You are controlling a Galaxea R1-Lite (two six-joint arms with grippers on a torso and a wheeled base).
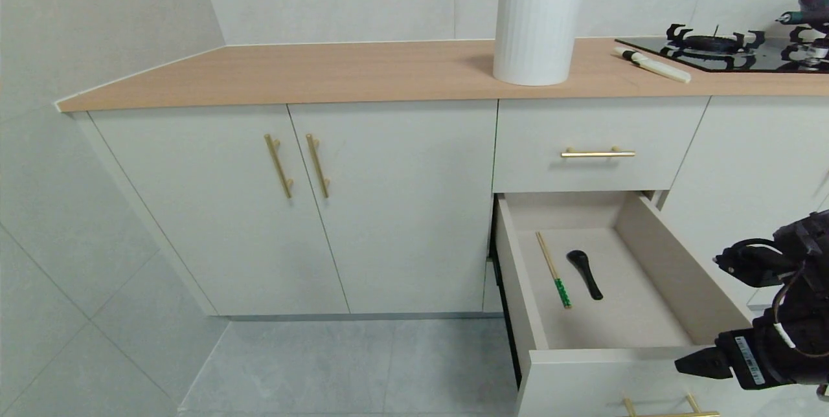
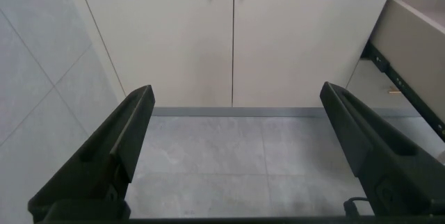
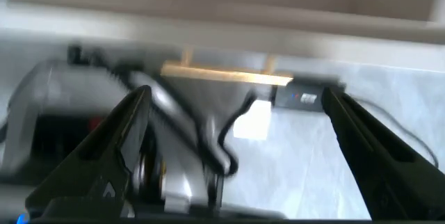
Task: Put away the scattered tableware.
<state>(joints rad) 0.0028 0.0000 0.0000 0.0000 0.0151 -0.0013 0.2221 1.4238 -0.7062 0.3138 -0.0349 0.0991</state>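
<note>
The right gripper [image 3: 236, 95] was seen spread wide and empty, near the front of the open drawer [image 1: 673, 274]. The left gripper [image 2: 238, 92] was likewise spread and empty. Inside the drawer, a pair of chopsticks [image 1: 554, 270] and a black spoon [image 1: 585, 273] were laid side by side, not touching.

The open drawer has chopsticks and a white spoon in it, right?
Not quite. The spoon is black, not white, as the head view shows. It does lie in the open drawer, next to the chopsticks.
</note>
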